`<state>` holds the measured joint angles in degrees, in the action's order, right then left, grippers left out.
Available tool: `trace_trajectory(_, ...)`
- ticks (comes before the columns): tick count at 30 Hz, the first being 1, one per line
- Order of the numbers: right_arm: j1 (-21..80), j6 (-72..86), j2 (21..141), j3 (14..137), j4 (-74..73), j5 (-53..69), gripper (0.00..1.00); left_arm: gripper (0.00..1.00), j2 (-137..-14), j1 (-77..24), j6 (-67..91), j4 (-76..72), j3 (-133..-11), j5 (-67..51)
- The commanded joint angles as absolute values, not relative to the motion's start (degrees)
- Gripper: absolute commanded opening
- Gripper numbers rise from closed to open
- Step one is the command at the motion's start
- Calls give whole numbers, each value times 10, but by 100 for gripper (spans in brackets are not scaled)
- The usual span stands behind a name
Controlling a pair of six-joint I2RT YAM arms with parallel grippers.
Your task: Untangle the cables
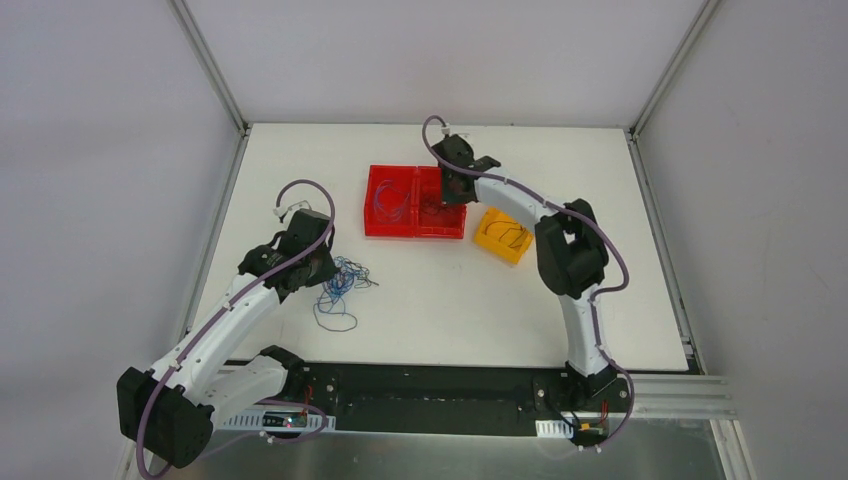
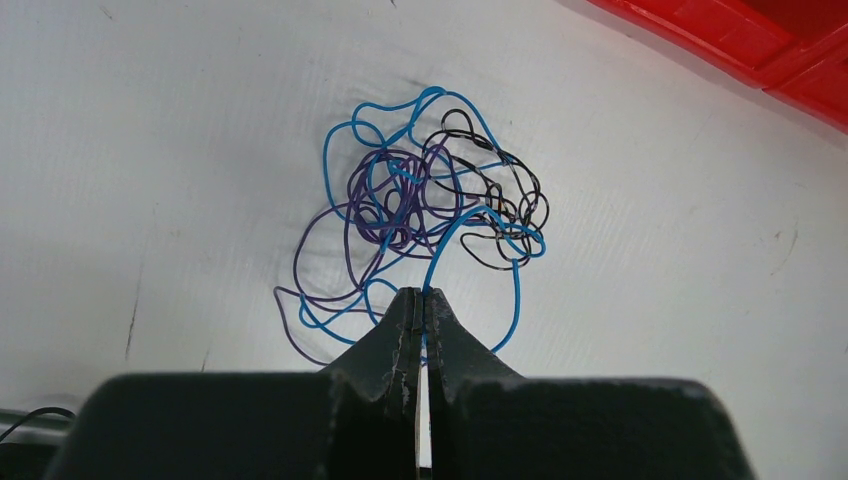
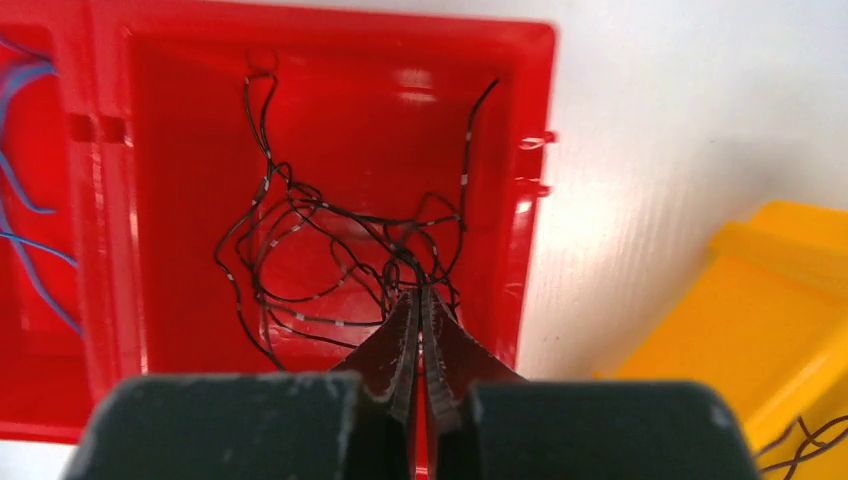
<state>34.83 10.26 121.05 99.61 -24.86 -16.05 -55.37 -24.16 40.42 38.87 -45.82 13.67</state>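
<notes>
The left hand [image 2: 420,293] is clamped shut on a blue cable [image 2: 436,252] leading out of the tangle of cables [image 2: 400,205], a knot of blue, purple and black loops lying on the white tabletop [image 2: 150,150]. The right hand [image 3: 420,292] is closed too, its tips down among dark cables [image 3: 340,260] inside the right red bin [image 3: 330,40]; whether it pinches one I cannot tell. A yellow bin [image 3: 790,250] sits near it. Grey walls [image 1: 100,150] enclose the tabletop.
</notes>
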Motion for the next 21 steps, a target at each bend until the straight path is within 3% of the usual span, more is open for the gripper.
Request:
trace_trajectory(1,364,61,1245,1060,-310,-179,0,0,-553,-239,395,393,-461,128)
trace_trajectory(10,369,54,1255,1112,-357,-155,0,0,-555,-239,391,386,-458,109)
trace_trajectory(13,369,51,1221,1117,-364,-146,17,0,-555,-240,382,378,-454,89)
trace_trajectory(21,369,43,1115,1105,-384,-116,40,0,-563,-241,354,337,-448,10)
